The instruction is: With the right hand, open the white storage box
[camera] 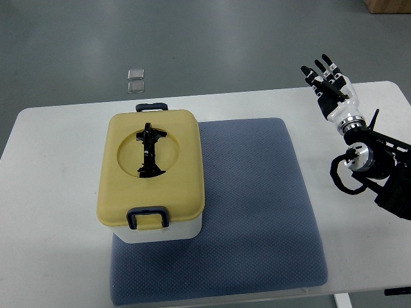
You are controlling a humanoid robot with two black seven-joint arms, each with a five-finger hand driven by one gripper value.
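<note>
- Top view showed the white storage box [156,172] standing on the left part of a blue-grey mat [257,212], which lay on the white table [58,167]; its yellow lid [122,186] was still down.
- The right hand [330,82] hovered over the table's far right area, fingers spread and extended away from the robot, grasping nothing.
- The box lay well apart from that hand, toward the picture's left and somewhat nearer the robot, so the coming reach would probably have to sweep leftward across the mat.
- The box's long axis ran from the robot's side to the far side, with a dark latch [149,217] on the near end and a second latch [151,107] on the far end.
- A black handle [150,151] lay folded in the lid's round recess, along the same axis.
- No left hand was in view, as it was outside the top view.
- Between hand and box the mat was bare, which left open room for the approach.
- The box's left side sat close to the mat's left edge but well inside the table's edge; a sideways push seemed unlikely to tip it off.
- Two small clear items [135,80] lay on the floor beyond the table, out of the way.
- Whether the latches were locked could not be told.
</note>
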